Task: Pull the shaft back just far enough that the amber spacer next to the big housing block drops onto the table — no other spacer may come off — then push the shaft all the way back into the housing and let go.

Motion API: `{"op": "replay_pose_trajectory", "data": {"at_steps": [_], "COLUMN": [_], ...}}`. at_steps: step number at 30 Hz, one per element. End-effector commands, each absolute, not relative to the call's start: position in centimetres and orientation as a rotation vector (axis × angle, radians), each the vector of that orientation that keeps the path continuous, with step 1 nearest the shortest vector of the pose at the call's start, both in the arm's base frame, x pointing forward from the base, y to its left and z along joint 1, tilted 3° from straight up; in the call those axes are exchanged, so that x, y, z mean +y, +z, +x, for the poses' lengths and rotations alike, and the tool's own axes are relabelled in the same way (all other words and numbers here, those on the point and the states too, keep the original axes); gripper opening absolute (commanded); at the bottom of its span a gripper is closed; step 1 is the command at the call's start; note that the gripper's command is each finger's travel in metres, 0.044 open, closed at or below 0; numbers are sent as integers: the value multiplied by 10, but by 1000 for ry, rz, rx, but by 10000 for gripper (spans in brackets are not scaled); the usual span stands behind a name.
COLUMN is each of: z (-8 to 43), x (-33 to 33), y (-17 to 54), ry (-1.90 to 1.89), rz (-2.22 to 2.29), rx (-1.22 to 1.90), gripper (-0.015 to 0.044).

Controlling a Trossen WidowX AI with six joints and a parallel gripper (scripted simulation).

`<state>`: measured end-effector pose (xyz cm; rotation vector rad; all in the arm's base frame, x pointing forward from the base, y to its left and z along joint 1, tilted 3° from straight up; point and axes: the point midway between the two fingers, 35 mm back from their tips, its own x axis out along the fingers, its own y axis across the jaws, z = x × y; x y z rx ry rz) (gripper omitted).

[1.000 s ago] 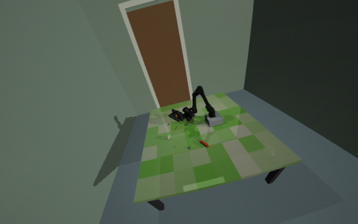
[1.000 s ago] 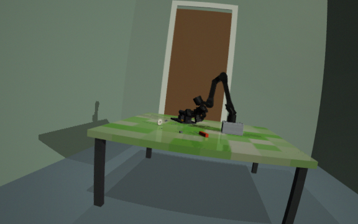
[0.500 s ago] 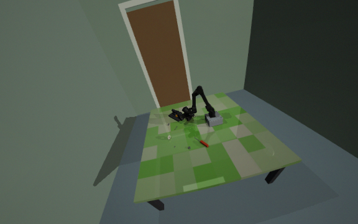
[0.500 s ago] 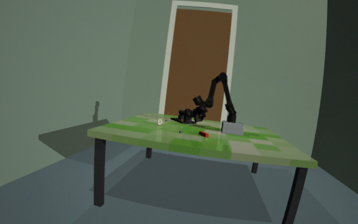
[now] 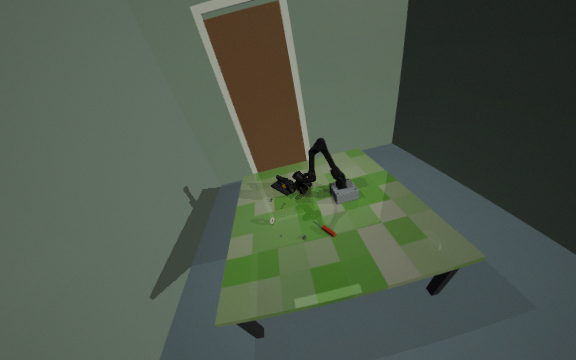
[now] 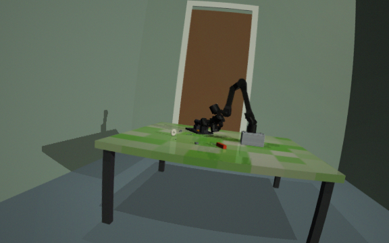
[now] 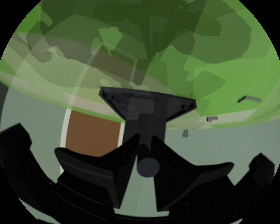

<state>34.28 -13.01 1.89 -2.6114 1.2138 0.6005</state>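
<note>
My gripper [image 5: 296, 186] [image 7: 145, 137] is shut on the shaft, whose dark round end [image 7: 148, 167] shows between the fingers in the wrist view. The black fixture [image 5: 276, 186] [image 7: 147, 106] stands on the table at the far left, with its flat base and dark blocks. The amber spacer [image 5: 284, 186] [image 6: 198, 130] shows only as a small orange spot among the black parts. I cannot tell whether it is on the shaft or down below it. The other spacers and the shaft's depth in the housing are hidden or too small to tell.
A red-handled screwdriver [image 5: 328, 231] [image 6: 221, 145] lies toward the front. A white ring-like part [image 5: 272, 220] [image 6: 173, 132] stands left of it. Small grey parts [image 5: 304, 237] [image 6: 196, 143] lie about. The arm's grey base block [image 5: 344, 192] [image 6: 252, 139] is at the right.
</note>
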Motion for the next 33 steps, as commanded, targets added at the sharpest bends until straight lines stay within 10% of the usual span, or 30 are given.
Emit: {"op": "replay_pose_trajectory", "data": {"at_steps": [1,33], "z": [344,352], "x": [-132,-142], "y": [18,19], "ry": [607,605], "rz": [-2614,-2614], "rx": [1219,1219], "gripper": [0,0]}}
